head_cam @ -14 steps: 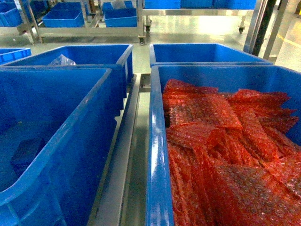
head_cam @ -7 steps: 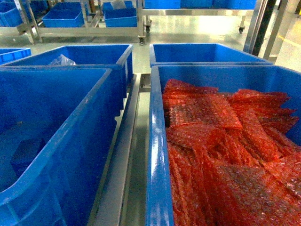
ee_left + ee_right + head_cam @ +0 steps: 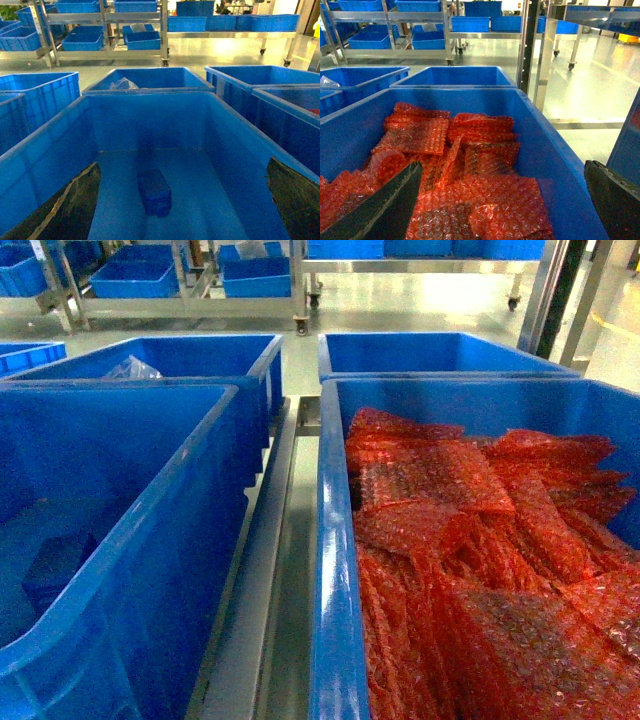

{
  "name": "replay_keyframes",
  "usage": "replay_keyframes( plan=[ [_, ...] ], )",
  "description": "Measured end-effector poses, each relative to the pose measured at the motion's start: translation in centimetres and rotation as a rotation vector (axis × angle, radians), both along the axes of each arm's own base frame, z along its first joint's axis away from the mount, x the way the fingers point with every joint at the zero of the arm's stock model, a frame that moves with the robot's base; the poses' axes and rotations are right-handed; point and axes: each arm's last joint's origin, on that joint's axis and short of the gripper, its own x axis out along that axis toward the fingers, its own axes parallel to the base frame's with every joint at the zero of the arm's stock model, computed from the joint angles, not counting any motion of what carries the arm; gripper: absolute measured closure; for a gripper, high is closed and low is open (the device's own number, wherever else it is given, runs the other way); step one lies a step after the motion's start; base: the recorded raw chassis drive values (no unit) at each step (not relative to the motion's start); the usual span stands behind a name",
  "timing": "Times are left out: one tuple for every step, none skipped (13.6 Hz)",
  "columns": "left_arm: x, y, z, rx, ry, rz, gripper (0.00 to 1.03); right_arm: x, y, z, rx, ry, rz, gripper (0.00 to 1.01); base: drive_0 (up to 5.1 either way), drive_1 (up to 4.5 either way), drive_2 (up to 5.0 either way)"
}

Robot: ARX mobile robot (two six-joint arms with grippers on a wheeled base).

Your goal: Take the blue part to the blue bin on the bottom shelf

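A: Left wrist view now. The small dark-blue rectangular plastic block (image 3: 154, 191) lies flat on the floor of the big blue plastic bin (image 3: 60, 135), near the middle and well clear of every wall.

B: And the left gripper (image 3: 182, 200)?

A: Its 2 dark fingers (image 3: 75, 200) stand wide apart at the frame's lower corners, 1 on each side of the block, holding nothing. I'd say it hangs over this bin because that's where the part is.

B: Right side?

A: The right gripper (image 3: 502, 200) is spread open too, above the other blue bin (image 3: 555, 160), which is heaped with red bubble-wrap sheets (image 3: 465, 165). Probably just parked clear.

B: Is that block's bin the target?

A: Can't say. The head view shows the block (image 3: 52, 570) as a dim shape low in the left bin, but not which shelf that bin sits on. So either it waits for pickup or it's already delivered.
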Motion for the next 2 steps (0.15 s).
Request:
replay_keyframes(
  plan=[
    [0.00,0.00,-0.01,0.000,0.000,0.000,0.05,0.00,0.00,0.00,0.000,0.000,0.000,0.03,0.0,0.00,0.0],
    [0.00,0.00,-0.01,0.000,0.000,0.000,0.05,0.00,0.00,0.00,0.000,0.000,0.000,0.03,0.0,0.00,0.0]
  ],
)
